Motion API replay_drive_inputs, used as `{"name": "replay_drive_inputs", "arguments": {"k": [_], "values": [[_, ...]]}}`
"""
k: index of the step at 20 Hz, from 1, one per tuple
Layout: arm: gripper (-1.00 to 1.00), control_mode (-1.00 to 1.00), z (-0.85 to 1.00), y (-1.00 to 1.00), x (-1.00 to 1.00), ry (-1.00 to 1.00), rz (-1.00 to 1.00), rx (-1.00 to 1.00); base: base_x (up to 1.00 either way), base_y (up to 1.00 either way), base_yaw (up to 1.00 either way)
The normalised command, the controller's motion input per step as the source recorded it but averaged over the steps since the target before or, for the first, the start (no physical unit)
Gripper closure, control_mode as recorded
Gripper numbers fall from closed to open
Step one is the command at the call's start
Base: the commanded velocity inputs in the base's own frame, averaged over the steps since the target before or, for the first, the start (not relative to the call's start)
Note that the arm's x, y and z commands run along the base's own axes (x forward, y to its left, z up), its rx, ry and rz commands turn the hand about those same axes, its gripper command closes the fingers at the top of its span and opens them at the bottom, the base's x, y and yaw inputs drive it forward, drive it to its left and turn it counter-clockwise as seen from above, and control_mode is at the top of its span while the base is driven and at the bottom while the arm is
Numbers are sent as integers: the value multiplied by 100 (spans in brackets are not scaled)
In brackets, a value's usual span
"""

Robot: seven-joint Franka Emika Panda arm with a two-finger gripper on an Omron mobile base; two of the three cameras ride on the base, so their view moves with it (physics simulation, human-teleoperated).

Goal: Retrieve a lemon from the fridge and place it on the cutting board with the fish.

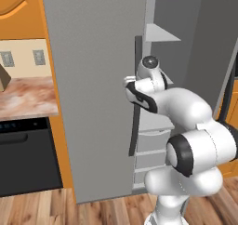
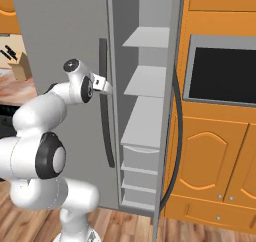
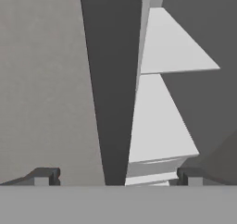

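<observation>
Gripper (image 3: pixel 115 177), fingers spread wide, empty, mid-frame by fridge (image 2: pixel 70 31) door handle (image 2: pixel 103 101). Step: still opening fridge. Next: swing door wider, find lemon.

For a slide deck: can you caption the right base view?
White arm's gripper reaches toward the dark vertical handle of the tall grey fridge, right door open on white shelves.

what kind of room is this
A home kitchen, rendered rather than real. The tall grey fridge stands with one door open on white shelves, a black dishwasher sits under a stone counter, and orange wooden cabinets line the wall.
</observation>
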Motion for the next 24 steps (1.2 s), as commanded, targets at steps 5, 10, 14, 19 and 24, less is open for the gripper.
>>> {"name": "replay_drive_inputs", "arguments": {"k": [5, 10, 14, 19, 24], "values": [[-100, -100, 0, 0, 24, -8, 10, 0, 0, 0, 0], [-100, -100, 0, -22, 29, -10, 10, 0, 0, 0, 0], [-100, -100, 0, -6, 42, -6, 5, 0, 0, 0, 0], [-100, -100, 0, 0, 52, -3, 0, 0, 0, 0, 0], [-100, -100, 0, 10, 48, -4, 0, 0, 0, 0, 0]]}}
